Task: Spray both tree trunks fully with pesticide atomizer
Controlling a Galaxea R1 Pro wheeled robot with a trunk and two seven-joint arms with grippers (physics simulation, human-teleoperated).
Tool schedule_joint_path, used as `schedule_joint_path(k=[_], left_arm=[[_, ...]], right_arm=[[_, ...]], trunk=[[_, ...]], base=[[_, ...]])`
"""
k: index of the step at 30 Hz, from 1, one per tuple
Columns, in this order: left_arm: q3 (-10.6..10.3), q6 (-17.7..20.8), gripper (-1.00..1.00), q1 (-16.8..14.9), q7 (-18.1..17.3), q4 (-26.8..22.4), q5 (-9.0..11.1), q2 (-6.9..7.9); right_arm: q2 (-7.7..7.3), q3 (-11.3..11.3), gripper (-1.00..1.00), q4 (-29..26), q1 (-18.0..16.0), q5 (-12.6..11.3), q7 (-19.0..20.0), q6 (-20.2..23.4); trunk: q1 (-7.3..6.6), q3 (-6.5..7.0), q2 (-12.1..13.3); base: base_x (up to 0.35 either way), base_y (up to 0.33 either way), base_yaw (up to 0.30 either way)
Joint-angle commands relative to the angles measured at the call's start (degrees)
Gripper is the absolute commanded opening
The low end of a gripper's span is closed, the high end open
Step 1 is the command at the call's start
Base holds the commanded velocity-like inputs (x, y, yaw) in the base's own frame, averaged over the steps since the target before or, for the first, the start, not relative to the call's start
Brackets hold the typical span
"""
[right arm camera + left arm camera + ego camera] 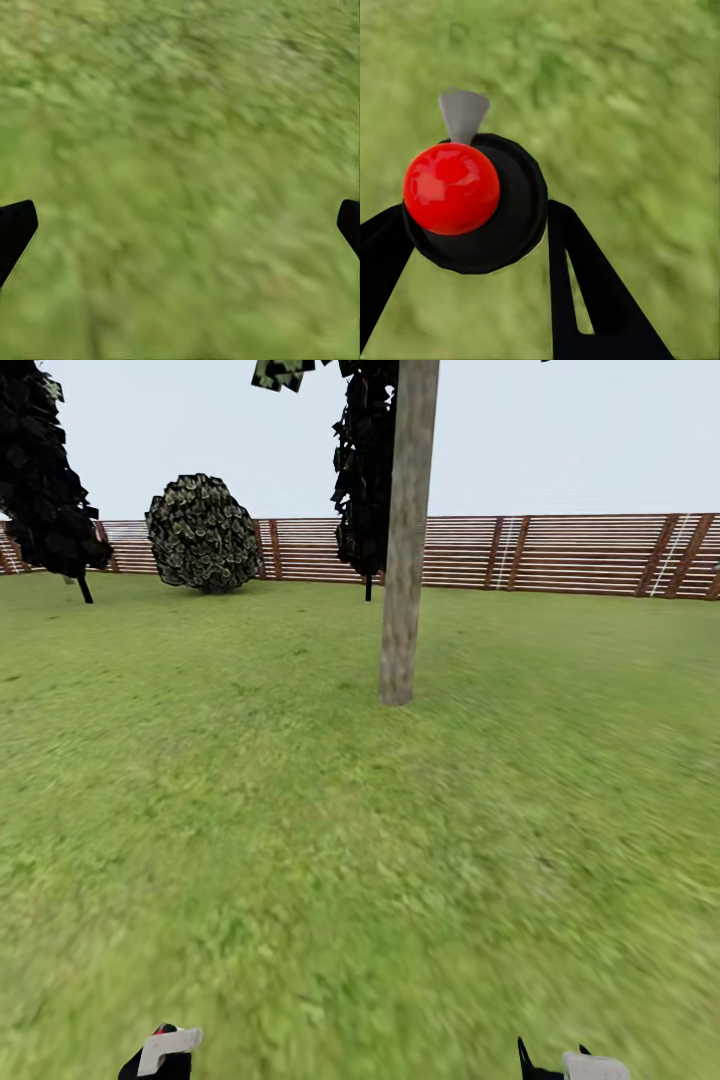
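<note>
black left end effector (472,225) grips pesticide atomizer (472,199).

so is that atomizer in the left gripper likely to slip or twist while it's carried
Probably not much: the left gripper has black fingers on either side of the pesticide atomizer. Its body looks round and glossy, so it might rotate in the grip. It looks small, so likely light.

The pesticide atomizer (472,202), a dark round bottle with a glossy red top and a grey spray nozzle, is held between the left gripper's (480,247) black fingers, above blurred grass (630,112). A smooth grey-beige tree trunk (405,550) stands upright on the lawn (300,840), ahead and slightly right, before the slatted fence (580,555).
</note>
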Motion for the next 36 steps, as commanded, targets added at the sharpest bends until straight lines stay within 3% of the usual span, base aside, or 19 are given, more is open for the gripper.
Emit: schedule_joint_path(k=[1,36], left_arm=[[0.00,0.00,-1.00,-0.01,0.00,-0.01,0.00,0.00],[-0.02,0.09,-1.00,-0.01,0.00,-0.01,-0.08,0.00]], right_arm=[[0.00,0.00,1.00,0.00,0.00,0.00,0.00,0.00],[0.00,0.00,1.00,0.00,0.00,0.01,0.00,0.00]], trunk=[[0.00,0.00,0.00],[0.00,0.00,0.00]], base=[[0.338,0.000,0.000],[0.338,0.000,0.000]])
